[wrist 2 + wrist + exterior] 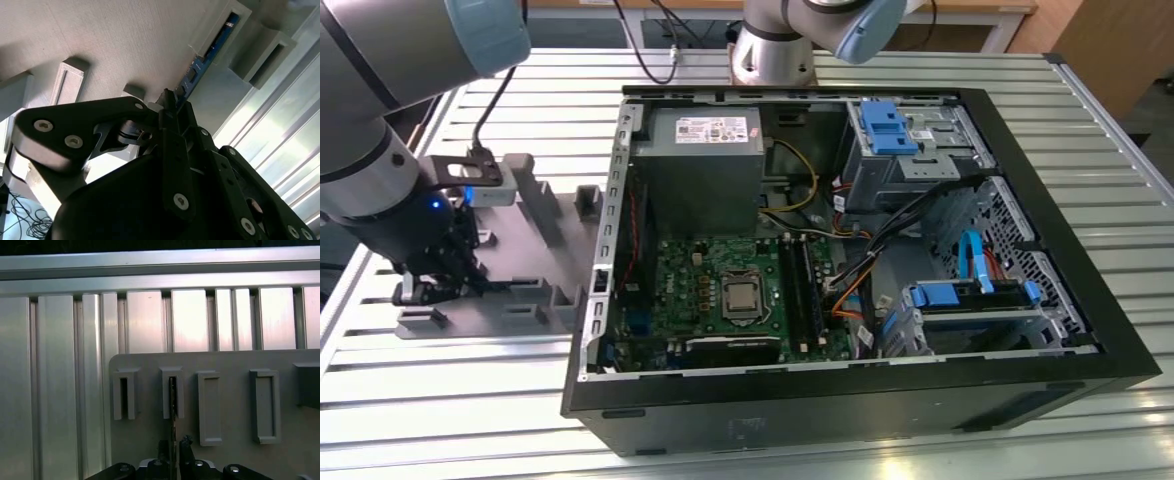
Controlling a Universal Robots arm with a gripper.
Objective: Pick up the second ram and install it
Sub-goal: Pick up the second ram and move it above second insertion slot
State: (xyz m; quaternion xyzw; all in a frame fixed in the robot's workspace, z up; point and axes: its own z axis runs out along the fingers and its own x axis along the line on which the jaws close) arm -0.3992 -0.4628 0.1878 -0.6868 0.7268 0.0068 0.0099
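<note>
Our fingers [186, 445] stand narrow, closed on either side of the second ram [172, 405], which we see edge-on as a thin dark strip. In the second wrist view its blue board [207, 52] runs from a slot of the grey fixture plate [125, 45] into the grip. In the exterior view the arm's wrist [434, 285] hangs over that plate, which lies on the slatted desk [454, 400] at the exterior view's left of the open computer case [854, 400].

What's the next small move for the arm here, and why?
Probably, once the grip is sure, draw the second ram straight out of the grey fixture: the gripper sits at the stick's edge, and the stick stands in a narrow slot.
</note>
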